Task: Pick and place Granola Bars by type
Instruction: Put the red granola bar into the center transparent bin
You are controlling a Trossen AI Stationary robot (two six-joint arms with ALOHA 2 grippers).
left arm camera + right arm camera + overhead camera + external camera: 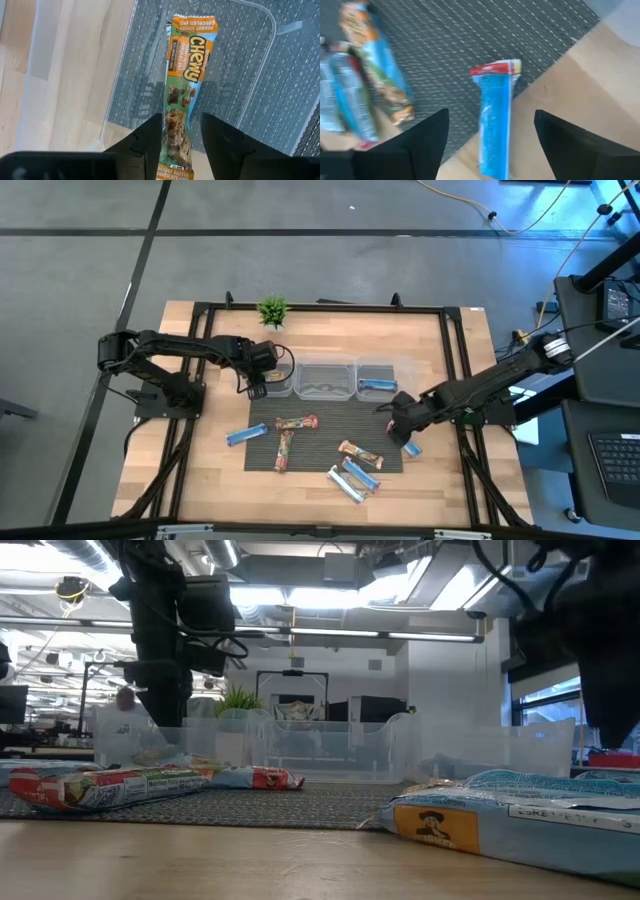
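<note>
My left gripper (258,387) hangs over the leftmost clear bin (276,381), part open above a brown and orange granola bar (186,70). My right gripper (400,426) hovers open at the dark mat's right edge. A blue bar (495,120) lies below it between the spread fingers, untouched, half on the mat and half on the wood. More bars lie flat on the mat: a blue one (246,435), brown/red ones (297,423) (284,450) (360,452), and blue and silvery ones (355,477). My left gripper holds its two fingers apart above the brown and orange bar near one end (177,132). The fingers come from above. The bar lies below the fingertips, inside the bin's outline.
Three clear bins stand in a row at the mat's far edge. The middle bin (325,378) is empty and the right bin (377,378) holds a blue bar (377,387). A small green plant (272,309) stands behind them. A black frame (320,307) rims the table.
</note>
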